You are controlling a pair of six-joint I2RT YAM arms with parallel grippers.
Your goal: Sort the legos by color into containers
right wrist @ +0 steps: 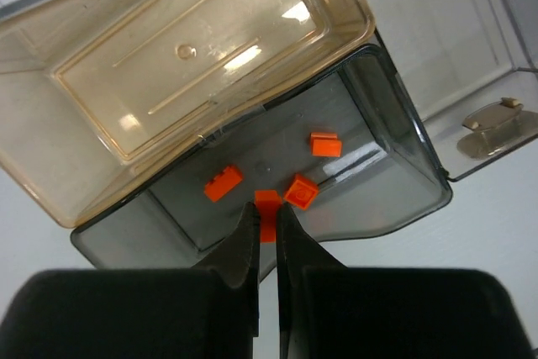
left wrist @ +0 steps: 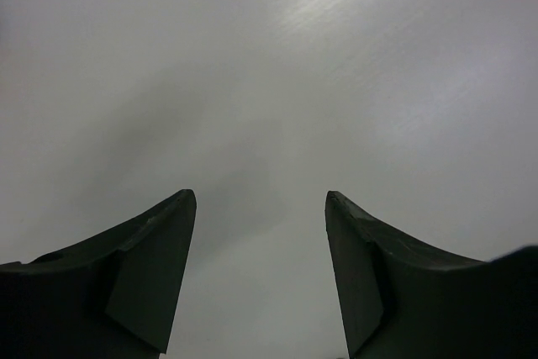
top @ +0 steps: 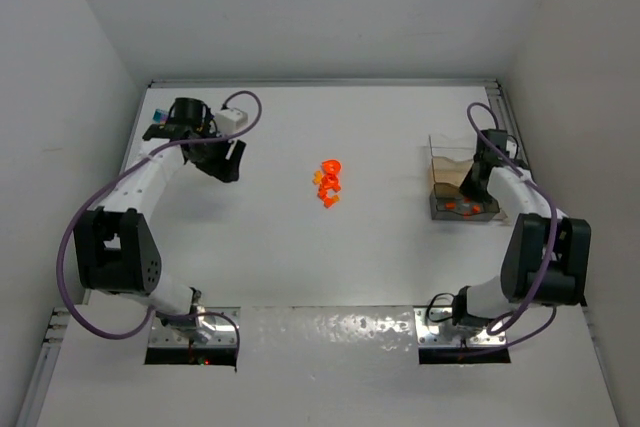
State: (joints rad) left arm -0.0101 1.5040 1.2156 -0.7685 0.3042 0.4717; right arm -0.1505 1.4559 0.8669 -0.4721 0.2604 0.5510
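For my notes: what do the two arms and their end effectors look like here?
The left arm and right arm have white links and bulky black joints. A purple cable loops along the left one. The left end effector and right end effector each have two dark, tapering fingers.

Orange legos (top: 328,185) cluster in the middle of the table (top: 300,257), well apart from the containers (top: 448,162).

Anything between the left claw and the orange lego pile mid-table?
Nothing: bare white table between the open left claw and the pile of tiny orange plastic legos, clearest in the top view.
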